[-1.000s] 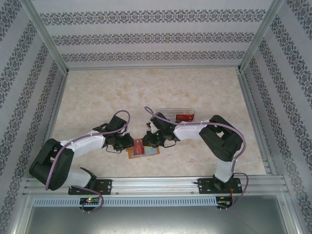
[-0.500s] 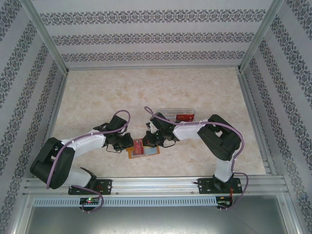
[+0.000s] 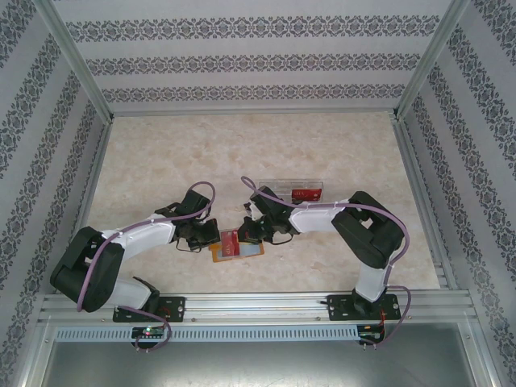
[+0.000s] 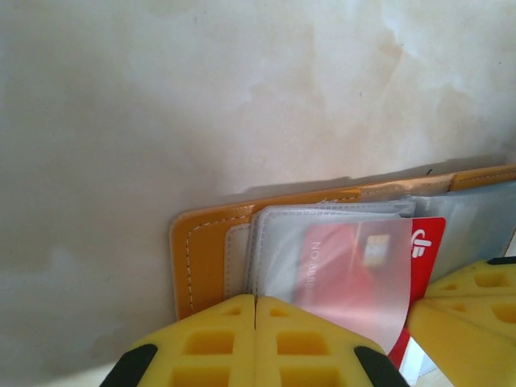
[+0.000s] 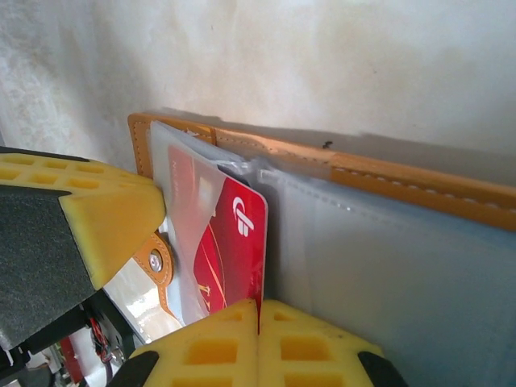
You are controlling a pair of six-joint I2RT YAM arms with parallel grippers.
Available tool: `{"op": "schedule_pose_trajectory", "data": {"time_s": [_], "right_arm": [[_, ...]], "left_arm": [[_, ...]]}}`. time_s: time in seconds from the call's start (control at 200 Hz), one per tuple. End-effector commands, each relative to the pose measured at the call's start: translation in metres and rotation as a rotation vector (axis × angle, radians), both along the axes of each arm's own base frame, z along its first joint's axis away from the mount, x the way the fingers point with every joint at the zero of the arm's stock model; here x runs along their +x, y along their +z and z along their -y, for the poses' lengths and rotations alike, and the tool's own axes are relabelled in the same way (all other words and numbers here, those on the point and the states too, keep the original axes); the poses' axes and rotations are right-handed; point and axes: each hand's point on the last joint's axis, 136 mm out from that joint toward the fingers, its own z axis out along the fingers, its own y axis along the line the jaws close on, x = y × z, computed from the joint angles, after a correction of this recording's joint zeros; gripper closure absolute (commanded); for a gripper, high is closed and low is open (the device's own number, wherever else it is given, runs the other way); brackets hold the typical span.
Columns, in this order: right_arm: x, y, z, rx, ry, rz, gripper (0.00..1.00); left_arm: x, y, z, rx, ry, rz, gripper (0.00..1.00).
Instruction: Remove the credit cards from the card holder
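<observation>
Red credit card (image 5: 238, 234) pokes lengthwise from card holder (image 5: 419, 189), right hand (image 5: 260, 313) seemingly clamped on it, left hand (image 4: 255, 310) pressed together.

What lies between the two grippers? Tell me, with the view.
The open card holder, a red card sticking from its pocket, sits between left gripper and right gripper in the top external view.

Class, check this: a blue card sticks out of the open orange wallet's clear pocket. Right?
No. The card is red, not blue, as the right wrist view shows. It does stick out of the open orange wallet's clear pocket.
</observation>
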Motion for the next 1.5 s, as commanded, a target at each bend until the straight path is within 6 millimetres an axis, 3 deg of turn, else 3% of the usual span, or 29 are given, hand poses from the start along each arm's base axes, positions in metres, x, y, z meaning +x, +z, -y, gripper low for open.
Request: {"op": "schedule_pose_trajectory", "data": {"time_s": [0.0,0.799,1.139,1.499], "right_arm": [[-0.003,-0.003,0.017,-0.055,-0.005,0.007,1.0],[-0.01,0.03,0.059,-0.147,0.028,0.094,1.0],[0.002,0.088,0.075,-0.225,0.122,0.273,1.0],[0.025,0.139,0.131,-0.543,0.342,0.545,1.0]], "left_arm": [[-0.016,-0.02,-0.021,0.098,0.04,-0.08,0.95],[-0.01,-0.009,-0.012,0.052,0.02,-0.05,0.88],[0.009,0.038,-0.001,-0.014,0.013,0.068,0.63],[0.028,0.086,0.009,-0.087,0.017,0.201,0.44]]}}
